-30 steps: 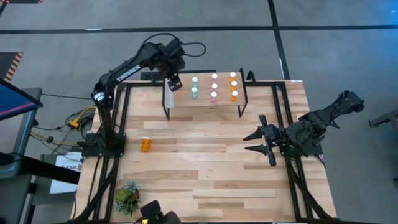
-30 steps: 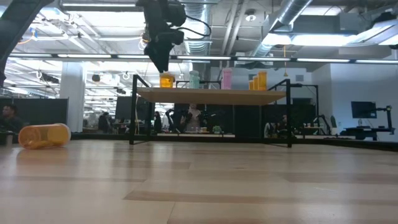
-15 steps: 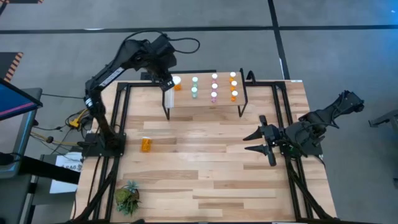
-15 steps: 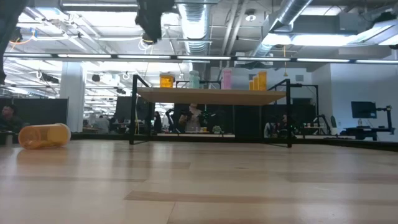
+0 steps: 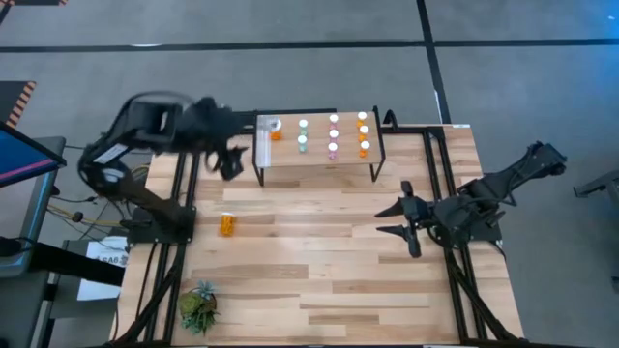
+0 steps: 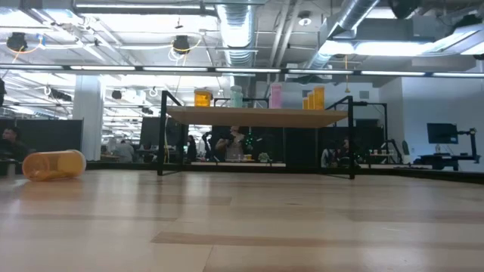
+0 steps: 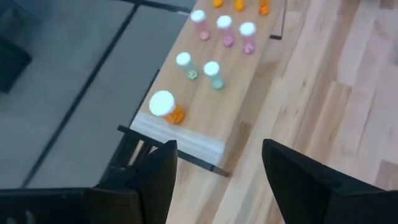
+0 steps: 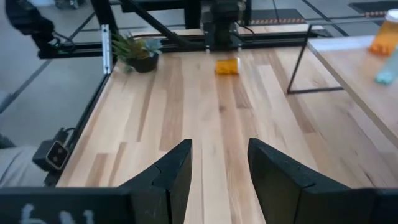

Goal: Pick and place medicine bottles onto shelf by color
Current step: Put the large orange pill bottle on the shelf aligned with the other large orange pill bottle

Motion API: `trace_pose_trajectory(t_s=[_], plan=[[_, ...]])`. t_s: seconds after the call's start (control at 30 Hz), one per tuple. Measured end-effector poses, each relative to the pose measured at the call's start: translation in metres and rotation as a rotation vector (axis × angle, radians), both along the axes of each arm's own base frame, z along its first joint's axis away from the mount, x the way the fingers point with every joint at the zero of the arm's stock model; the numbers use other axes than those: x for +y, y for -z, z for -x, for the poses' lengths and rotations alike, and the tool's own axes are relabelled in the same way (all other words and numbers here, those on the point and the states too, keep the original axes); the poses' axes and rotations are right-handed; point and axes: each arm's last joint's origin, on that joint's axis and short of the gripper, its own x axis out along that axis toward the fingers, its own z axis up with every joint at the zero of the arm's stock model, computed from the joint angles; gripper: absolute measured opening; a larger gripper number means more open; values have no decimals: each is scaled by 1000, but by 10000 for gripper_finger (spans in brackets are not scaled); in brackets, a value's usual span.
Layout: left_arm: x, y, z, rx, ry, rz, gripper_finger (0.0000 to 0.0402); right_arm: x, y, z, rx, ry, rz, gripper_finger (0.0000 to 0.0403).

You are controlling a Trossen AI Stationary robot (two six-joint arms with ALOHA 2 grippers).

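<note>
With its jaws apart and empty just left of the shelf (image 5: 319, 159), the left gripper (image 5: 228, 162) should drop squarely over the orange bottle (image 5: 227, 225) lying on the table nearer the front; the right gripper (image 5: 398, 220) waits open

Open-plan lab – exposed ducts (image 6: 234, 23), workstations

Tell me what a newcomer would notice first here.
The shelf at the table's far edge, with capped bottles in colour groups: one wide orange bottle at its left end, then teal, pink and orange. Next, a lone orange bottle lying on its side on the table near the left arm's base. The left gripper, open and empty, hangs left of the shelf; the right gripper waits open at the right.
</note>
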Motion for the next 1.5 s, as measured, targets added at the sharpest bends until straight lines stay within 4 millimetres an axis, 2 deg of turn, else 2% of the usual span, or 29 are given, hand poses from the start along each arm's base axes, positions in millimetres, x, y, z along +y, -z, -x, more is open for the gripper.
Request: trace_pose_trajectory(t_s=[0.1, 0.23, 0.37, 0.73, 0.9, 1.03, 1.33, 1.5], plan=[[-28, 10, 10, -6, 15, -38, 222, -2, 5, -2, -2, 17, -13, 177], [-57, 38, 20, -13, 5, -69, 222, -2, 7, -2, 0, 23, -12, 177], [-80, 77, 26, -23, 10, -37, 222, -2, 6, -3, -14, 23, -20, 177], [-133, 189, 21, 32, -1, 96, 222, -2, 5, -3, -20, 23, -26, 177], [-142, 233, 27, 86, -106, 161, 228, -2, 5, -3, -19, 22, -22, 177], [-140, 260, 35, 171, -196, 210, 248, -2, 6, -3, -18, 19, -14, 177], [-122, 303, 48, 321, -366, 305, 295, -2, 6, -3, -12, 18, -11, 177], [-108, 313, 51, 363, -413, 302, 298, -2, 6, -3, -12, 18, -9, 177]])
